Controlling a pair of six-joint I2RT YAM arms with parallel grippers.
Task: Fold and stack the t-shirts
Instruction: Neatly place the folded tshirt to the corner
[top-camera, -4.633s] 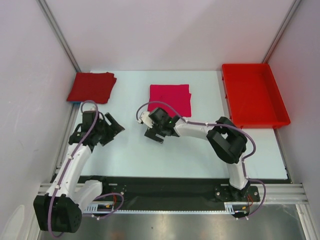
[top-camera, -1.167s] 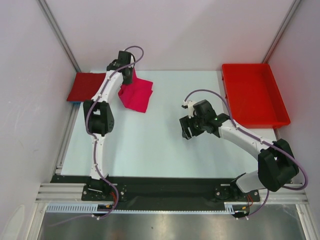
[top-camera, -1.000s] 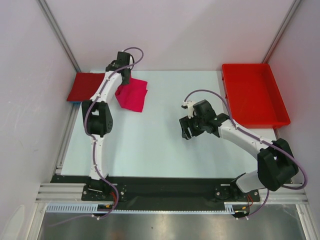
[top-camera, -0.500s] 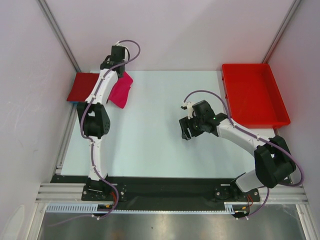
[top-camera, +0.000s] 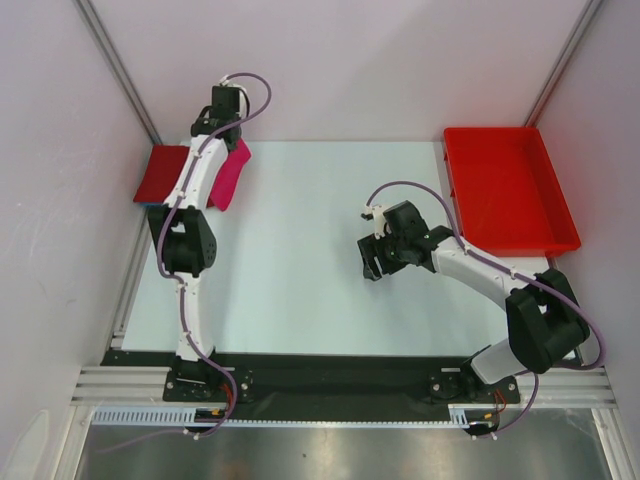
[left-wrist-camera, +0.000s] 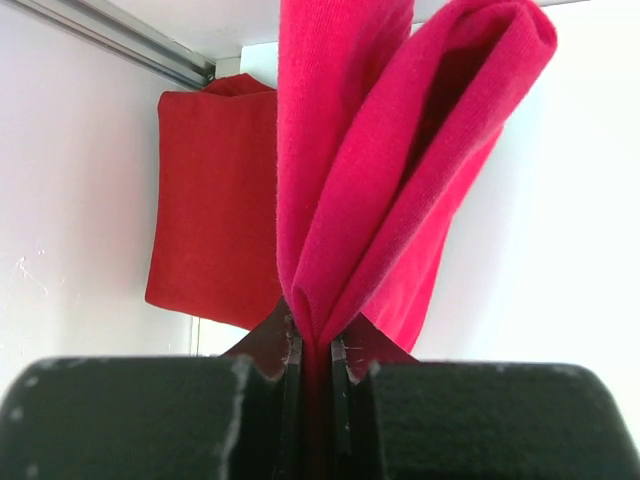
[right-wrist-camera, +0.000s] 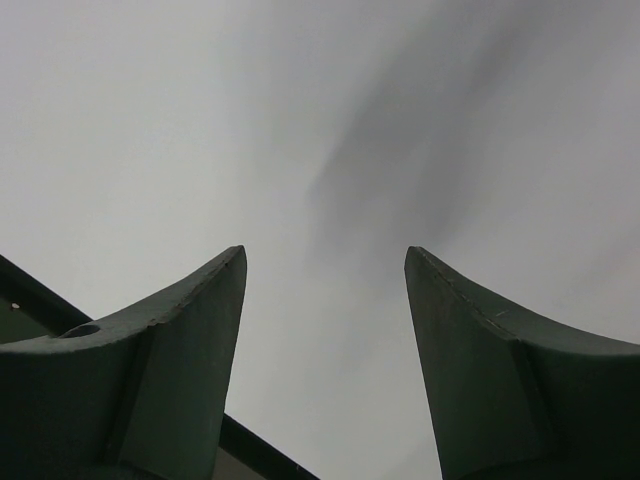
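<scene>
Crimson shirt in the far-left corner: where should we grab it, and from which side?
Probably its near edge, pinched from above. The crimson shirt lies flat and folded with its left edge close against the wall, so there is little finger room there. The left gripper, shut on the pink shirt, hangs in front of its right side.

One overhead – two close wrist views
</scene>
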